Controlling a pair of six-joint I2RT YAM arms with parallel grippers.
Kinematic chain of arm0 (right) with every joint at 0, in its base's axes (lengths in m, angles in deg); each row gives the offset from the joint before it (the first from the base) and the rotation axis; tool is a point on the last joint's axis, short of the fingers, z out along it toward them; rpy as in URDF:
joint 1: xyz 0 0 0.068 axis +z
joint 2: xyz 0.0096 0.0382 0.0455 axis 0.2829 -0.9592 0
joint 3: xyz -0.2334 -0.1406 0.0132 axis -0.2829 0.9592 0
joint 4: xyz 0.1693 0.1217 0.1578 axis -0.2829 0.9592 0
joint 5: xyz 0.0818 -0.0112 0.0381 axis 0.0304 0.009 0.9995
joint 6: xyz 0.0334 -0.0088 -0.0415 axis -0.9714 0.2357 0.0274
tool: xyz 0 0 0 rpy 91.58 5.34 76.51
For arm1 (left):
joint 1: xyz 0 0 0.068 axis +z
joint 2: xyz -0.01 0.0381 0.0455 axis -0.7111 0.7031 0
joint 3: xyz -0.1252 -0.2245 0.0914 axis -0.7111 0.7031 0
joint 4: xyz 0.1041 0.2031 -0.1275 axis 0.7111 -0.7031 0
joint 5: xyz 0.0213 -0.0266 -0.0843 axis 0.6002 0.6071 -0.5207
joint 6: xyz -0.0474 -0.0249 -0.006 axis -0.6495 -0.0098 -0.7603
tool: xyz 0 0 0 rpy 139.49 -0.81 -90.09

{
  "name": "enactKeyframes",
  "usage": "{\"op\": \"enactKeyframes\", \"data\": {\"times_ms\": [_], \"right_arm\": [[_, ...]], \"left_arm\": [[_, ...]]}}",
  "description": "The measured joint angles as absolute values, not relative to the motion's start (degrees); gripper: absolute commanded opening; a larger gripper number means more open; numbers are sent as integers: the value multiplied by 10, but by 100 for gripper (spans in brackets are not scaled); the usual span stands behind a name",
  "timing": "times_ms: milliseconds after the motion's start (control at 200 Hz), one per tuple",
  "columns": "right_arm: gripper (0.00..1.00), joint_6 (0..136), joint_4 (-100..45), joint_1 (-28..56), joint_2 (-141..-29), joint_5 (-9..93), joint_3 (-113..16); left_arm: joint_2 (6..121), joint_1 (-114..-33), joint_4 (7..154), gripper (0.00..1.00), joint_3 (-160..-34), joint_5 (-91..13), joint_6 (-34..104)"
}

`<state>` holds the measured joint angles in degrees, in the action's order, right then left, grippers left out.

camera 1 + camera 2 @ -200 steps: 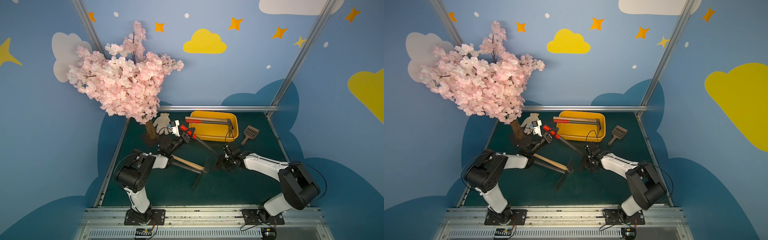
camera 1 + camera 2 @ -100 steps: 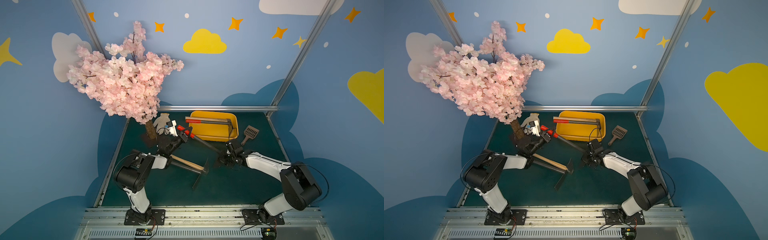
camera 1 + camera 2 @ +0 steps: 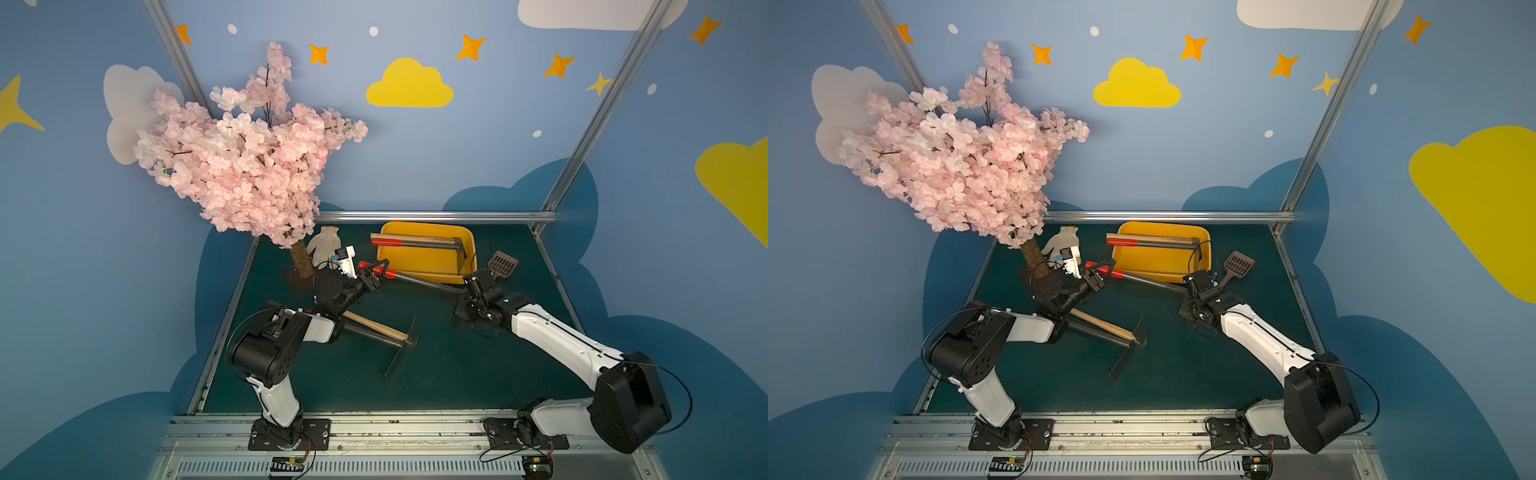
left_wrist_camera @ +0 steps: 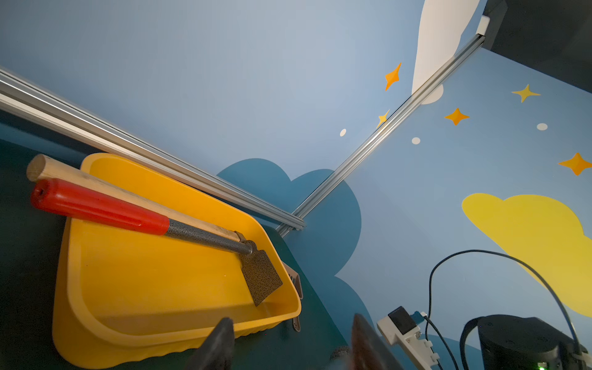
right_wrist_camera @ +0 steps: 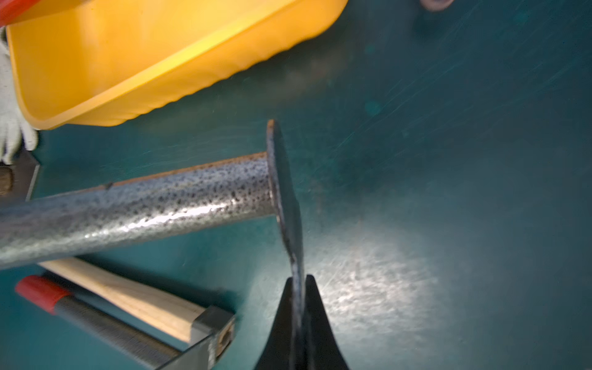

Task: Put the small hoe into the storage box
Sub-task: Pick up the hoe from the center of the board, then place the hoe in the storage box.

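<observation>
Small hoe [image 3: 428,283] is just in front of the storage box [image 3: 424,227], aslant. The right hand [image 5: 299,286] is pinched onto its blade's edge; the left hand [image 3: 376,272] stands partly wide around the grip. Probably best to swing it over the rim slowly, as so thin a pinch may pivot. It has a red grip, speckled grey shaft, thin dark blade

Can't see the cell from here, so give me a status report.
Left claw open around the small hoe grip. Right claw shut on its blade. Storage box holds two hoes across it.
</observation>
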<state>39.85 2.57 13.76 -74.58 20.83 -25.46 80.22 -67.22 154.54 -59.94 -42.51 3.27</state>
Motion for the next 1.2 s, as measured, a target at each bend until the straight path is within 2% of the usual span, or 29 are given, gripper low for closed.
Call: {"op": "enactKeyframes", "data": {"times_ms": [205,581,951,1196], "right_arm": [[0,487,62,108,-782,196,-348],[0,600,98,61,-927,226,-534],[0,705,237,12,-1151,310,-846],[0,744,290,-20,-1200,363,-908]], "left_arm": [[770,-667,1523,65,-573,-428,57],[709,-627,1477,66,-519,-440,79],[523,-618,1273,65,-511,-429,184],[453,-611,1147,65,-510,-388,241]]}}
